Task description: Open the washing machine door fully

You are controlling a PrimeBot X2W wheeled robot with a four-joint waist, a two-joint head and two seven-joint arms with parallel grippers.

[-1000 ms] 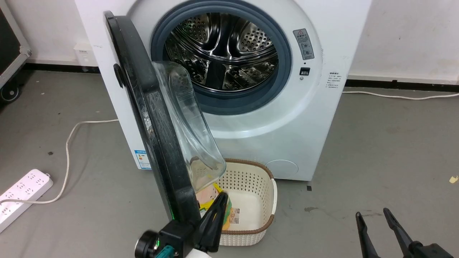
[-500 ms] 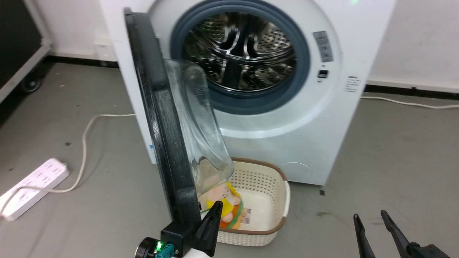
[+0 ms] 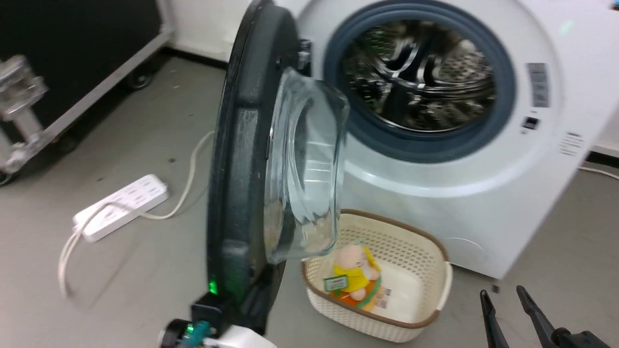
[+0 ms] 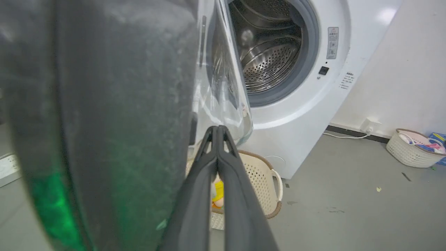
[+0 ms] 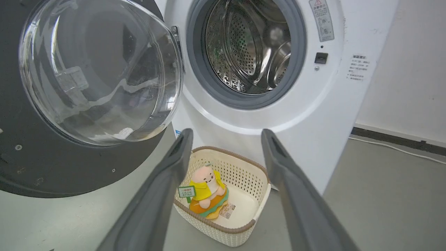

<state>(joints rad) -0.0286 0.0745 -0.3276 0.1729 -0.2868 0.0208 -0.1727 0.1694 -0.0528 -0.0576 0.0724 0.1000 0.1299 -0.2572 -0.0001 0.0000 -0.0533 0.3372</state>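
Head view. Tech 1: Report the door position.
Tech 2: Door is swung out on its hinge at the left of the opening. It stands edge-on to the camera, black rim toward the robot. Its glass bowl bulges right, toward the machine. The opening is uncovered, so the gasket and drum are exposed.
Tech 1: Left pincer?
Tech 2: In the left wrist view, the left pincer has both fingers pressed together with nothing between them. The tips lie just beside the bowl's lower edge, on the door's inner side. The rim lies to the left of the fingers. Contact with the door cannot be confirmed. A green glow shows low on the rim.
Tech 1: Right pincer?
Tech 2: Right pincer is at the lower right of the head view. Its fingers are apart and empty, above the floor, well apart from the door.
Tech 1: Other items?
Tech 2: Basket is on the floor at the machine's base, below the bowl. A toy sits inside it. Power strip and its cord lie on the floor left of the door.
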